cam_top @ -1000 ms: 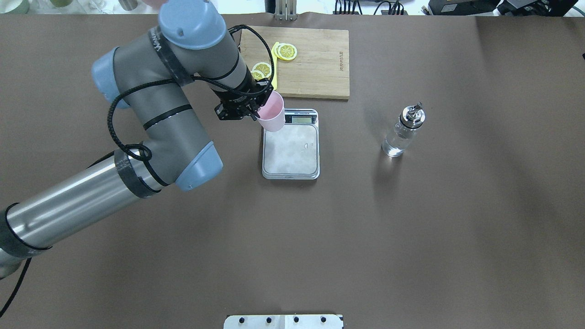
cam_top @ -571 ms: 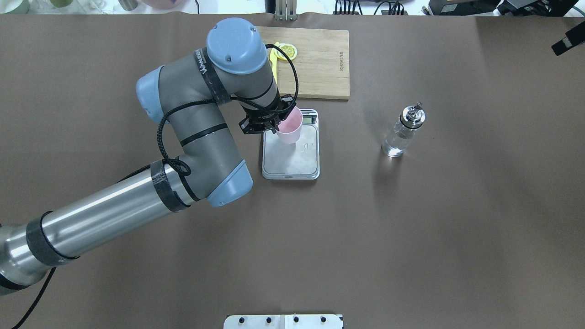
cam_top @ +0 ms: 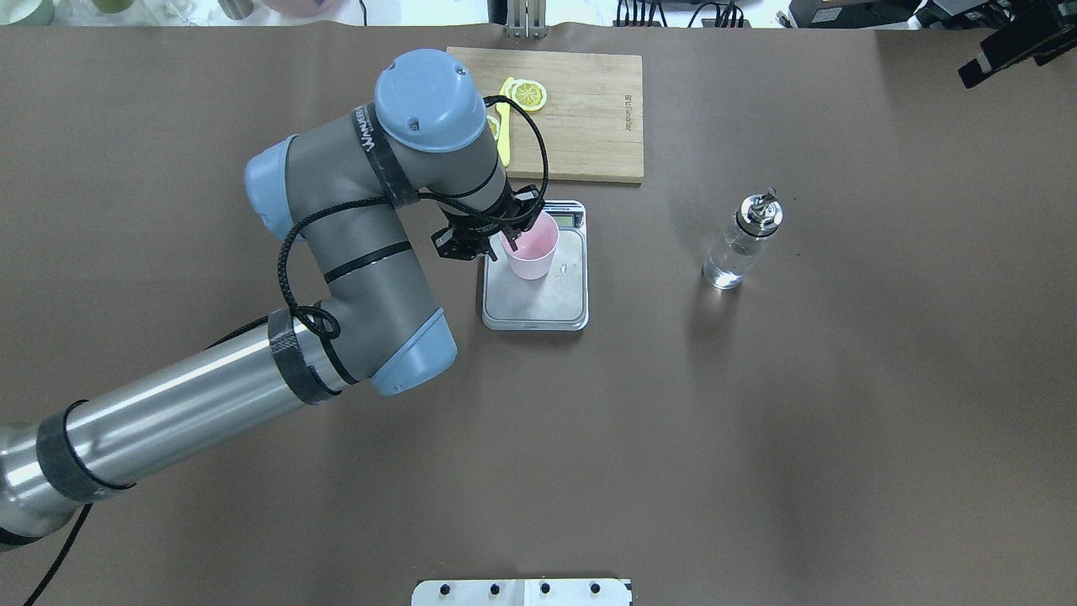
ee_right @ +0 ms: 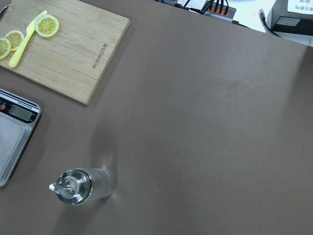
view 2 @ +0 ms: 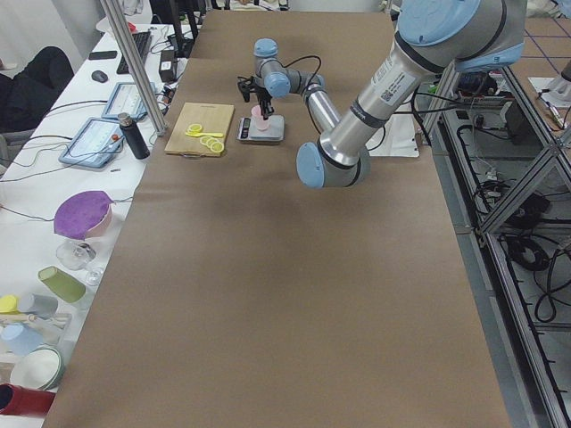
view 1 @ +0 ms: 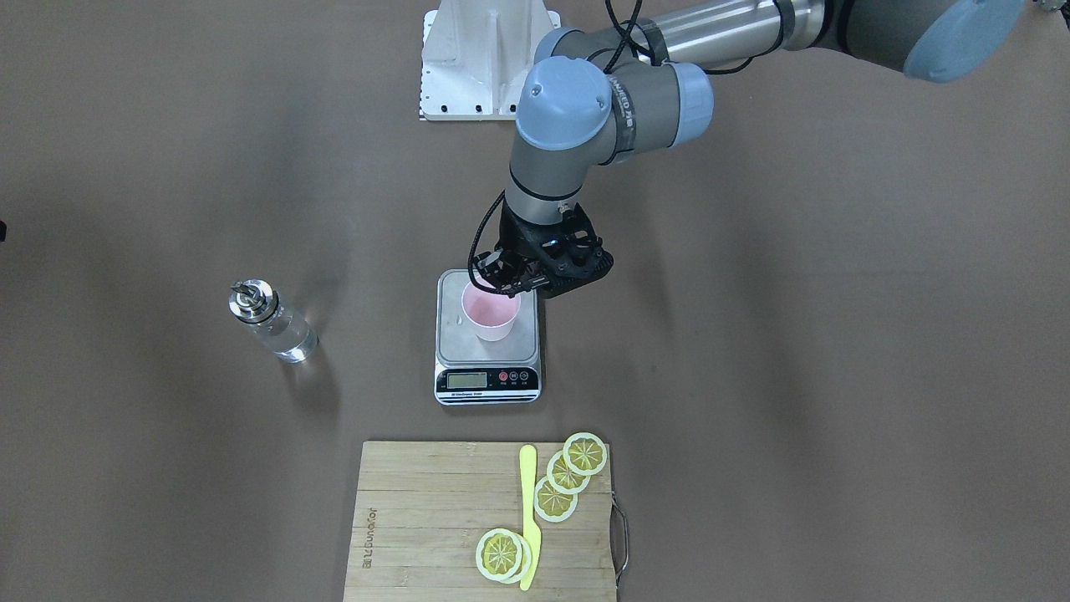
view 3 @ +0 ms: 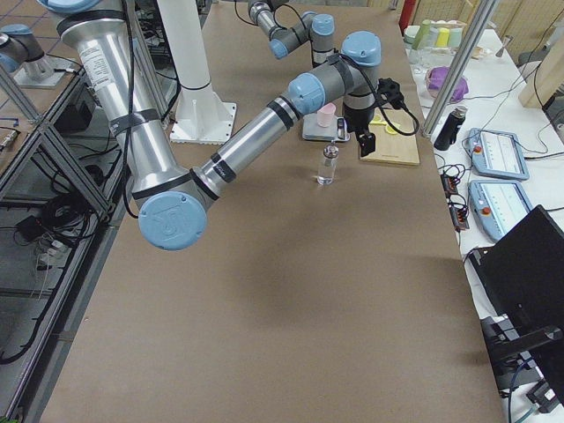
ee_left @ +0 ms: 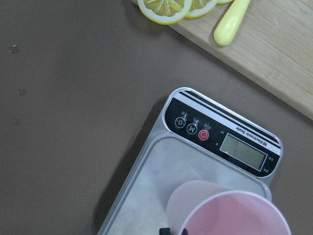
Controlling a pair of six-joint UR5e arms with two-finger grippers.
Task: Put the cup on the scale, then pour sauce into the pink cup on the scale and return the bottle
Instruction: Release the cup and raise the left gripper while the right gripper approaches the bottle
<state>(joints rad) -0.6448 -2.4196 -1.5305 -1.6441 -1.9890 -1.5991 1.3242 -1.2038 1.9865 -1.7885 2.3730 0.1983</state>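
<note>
My left gripper [cam_top: 507, 237] is opening at the rim of the pale pink cup [cam_top: 531, 247]. The cup stands upright over the far left part of the scale's steel platform [cam_top: 538, 296]. I cannot tell whether it rests on the platform or hangs just above it. The cup [view 1: 491, 311] and the scale [view 1: 486, 380] also show in the front view, and in the left wrist view [ee_left: 230, 210] the cup shows at the bottom edge. The clear glass bottle [cam_top: 744, 244] with its metal cap stands to the scale's right. A black part of my right gripper [cam_top: 1005, 44] is high at the far right corner; its fingers are in view.
A bamboo cutting board [cam_top: 589, 126] with lemon slices [cam_top: 527, 94] and a yellow knife [view 1: 527, 510] lies just behind the scale. The robot's base plate [cam_top: 522, 592] sits at the near table edge. The left arm's elbow [cam_top: 412, 349] hangs over the table to the scale's left.
My left gripper carried the cup from the scale's far left corner to above the platform and brought it lower. My right gripper came into view at the far right corner.
</note>
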